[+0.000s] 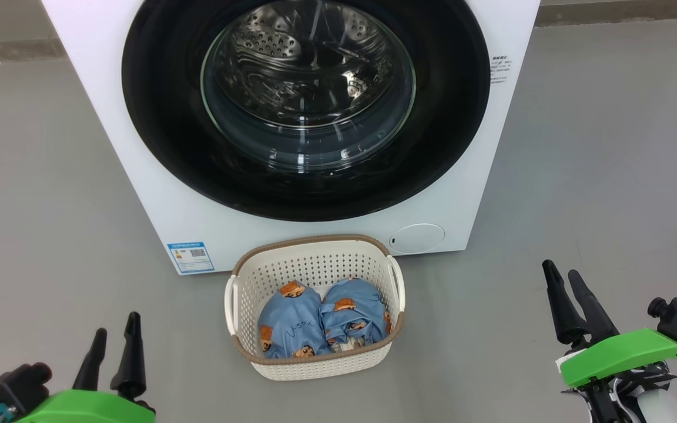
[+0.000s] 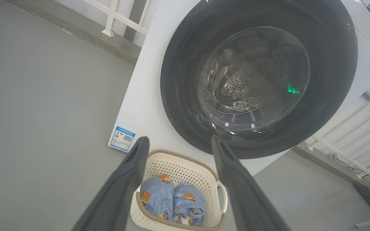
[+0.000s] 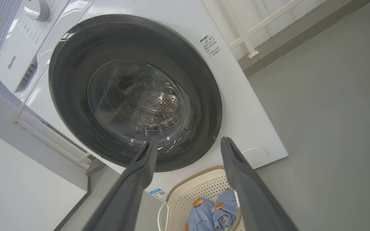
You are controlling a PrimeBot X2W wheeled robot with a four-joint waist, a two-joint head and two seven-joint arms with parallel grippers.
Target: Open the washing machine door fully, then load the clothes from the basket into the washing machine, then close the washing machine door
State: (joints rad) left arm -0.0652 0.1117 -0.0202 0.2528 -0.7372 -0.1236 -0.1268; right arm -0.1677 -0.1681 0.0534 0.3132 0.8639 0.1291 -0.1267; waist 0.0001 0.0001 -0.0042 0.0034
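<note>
Two claws: left claw (image 1: 117,324) at 7 o'clock, right claw (image 1: 560,269) at 4 o'clock, both spread.
Washing machine door (image 1: 156,117): shut, 12 o'clock.
Basket (image 1: 309,241): centre, below door's edge, holding clothes (image 1: 291,323); floor (image 1: 50,205) flanks it.

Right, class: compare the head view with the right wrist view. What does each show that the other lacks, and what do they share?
Head view, not right wrist: the left gripper, open. Right wrist, not head: the Hisense panel and a white railing. Shared: the closed washing machine door, the basket, the clothes, the right gripper.
</note>
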